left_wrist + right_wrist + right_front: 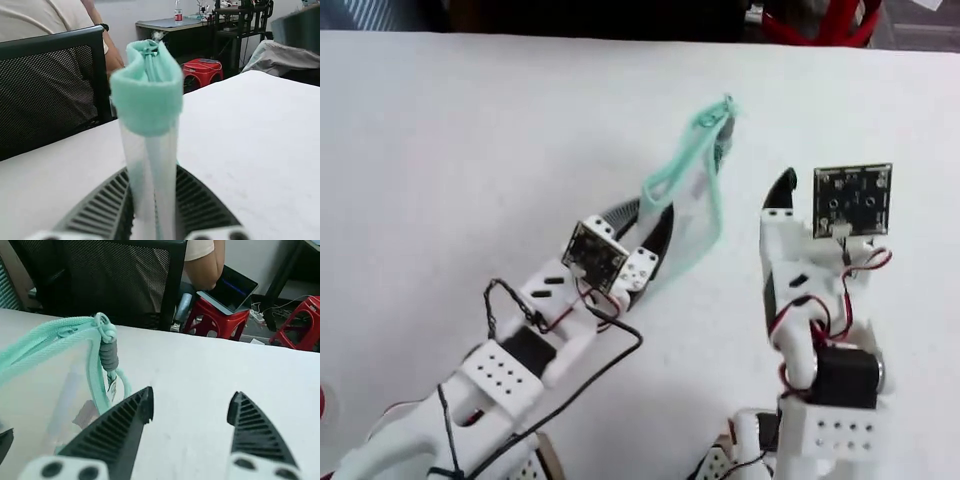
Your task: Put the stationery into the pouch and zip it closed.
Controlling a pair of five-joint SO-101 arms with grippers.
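The left gripper point(645, 225) is clamping the lower part of the pouch point(690, 200), its jaws pressing on both clear walls, and is holding it tilted above the table point(470, 150). The pouch is showing a mint-green fabric edge point(147, 90) along its top. A grey zip pull point(108, 352) on a mint cord is hanging at the corner farthest from the left gripper. Through the clear wall a pale stick-like item point(67, 390) and a small darker item point(87, 415) are showing dimly inside the pouch; what they are cannot be told. The right gripper point(810, 200) is waiting just beside the pouch, on the zip-pull side, with its jaws standing wide apart and gripping nothing. Below the pouch the white table is lying bare. Beyond the pouch, past the table edge, a black mesh chair point(115, 275) is standing, and beside it red stools point(215, 320), one carrying a laptop point(230, 287).
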